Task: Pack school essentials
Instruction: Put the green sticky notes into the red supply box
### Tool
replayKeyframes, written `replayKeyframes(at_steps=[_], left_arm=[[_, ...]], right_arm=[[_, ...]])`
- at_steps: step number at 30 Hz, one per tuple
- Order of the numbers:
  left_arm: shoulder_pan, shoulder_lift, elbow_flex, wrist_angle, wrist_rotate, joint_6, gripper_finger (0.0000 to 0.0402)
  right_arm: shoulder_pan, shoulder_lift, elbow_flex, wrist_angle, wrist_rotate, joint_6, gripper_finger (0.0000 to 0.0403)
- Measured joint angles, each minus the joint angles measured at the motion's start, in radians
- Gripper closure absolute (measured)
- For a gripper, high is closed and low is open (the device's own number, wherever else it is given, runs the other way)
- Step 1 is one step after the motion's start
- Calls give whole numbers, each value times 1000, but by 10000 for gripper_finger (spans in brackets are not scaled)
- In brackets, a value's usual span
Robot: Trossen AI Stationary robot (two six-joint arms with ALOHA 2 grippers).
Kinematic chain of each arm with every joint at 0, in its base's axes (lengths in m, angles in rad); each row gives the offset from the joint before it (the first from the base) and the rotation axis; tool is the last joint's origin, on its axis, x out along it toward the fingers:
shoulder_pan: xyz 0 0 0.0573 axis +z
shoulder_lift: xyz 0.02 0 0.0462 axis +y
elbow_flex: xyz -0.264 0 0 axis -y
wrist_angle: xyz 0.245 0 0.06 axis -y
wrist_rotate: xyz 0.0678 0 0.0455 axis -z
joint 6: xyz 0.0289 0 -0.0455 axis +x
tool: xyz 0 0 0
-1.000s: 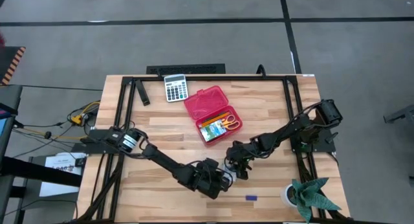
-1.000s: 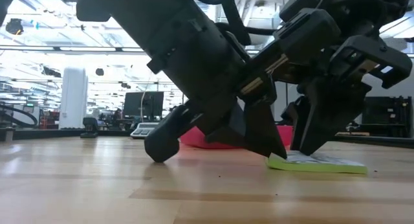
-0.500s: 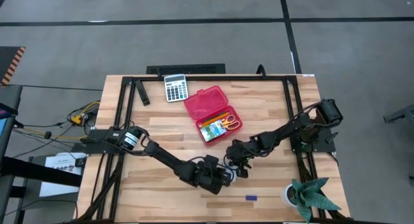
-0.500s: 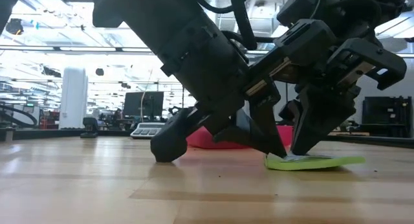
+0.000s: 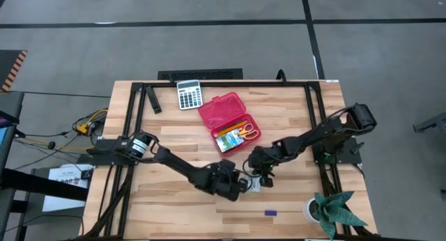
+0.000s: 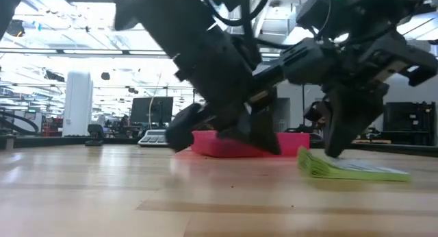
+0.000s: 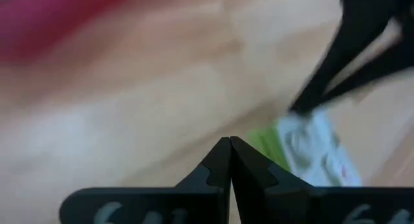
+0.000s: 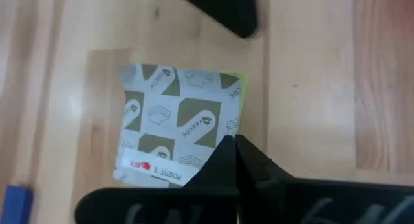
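A green-and-white printed packet (image 8: 179,125) lies flat near the surface's middle, at five o'clock from the yellow-handled scissors (image 5: 248,131) and pencils (image 5: 224,133). A tiny blue piece (image 5: 270,213) lies toward six o'clock.

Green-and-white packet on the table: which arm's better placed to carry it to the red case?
Probably right. The right gripper is at the packet edge, fingers shut. The left gripper, also shut, sits beside it.

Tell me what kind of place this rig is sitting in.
Likely a large robotics lab or workshop: a framed wooden table on grey concrete floor, with ceiling strip lights and a monitor behind.
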Motion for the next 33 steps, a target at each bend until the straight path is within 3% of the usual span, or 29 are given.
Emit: replayKeyframes(at_steps=[10, 17, 25, 33], left_arm=[[-6, -75, 4, -37, 63, 34, 401], [-32, -101, 4, -24, 39, 109, 401], [29, -57, 5, 151, 167, 392, 401], [56, 1, 8, 161, 341, 483, 401]], right_arm=[[-20, -137, 3, -89, 18, 31, 403], [-8, -218, 0, -284, 40, 135, 395], [105, -163, 1, -340, 44, 335, 318], [231, -62, 2, -295, 138, 542, 257]])
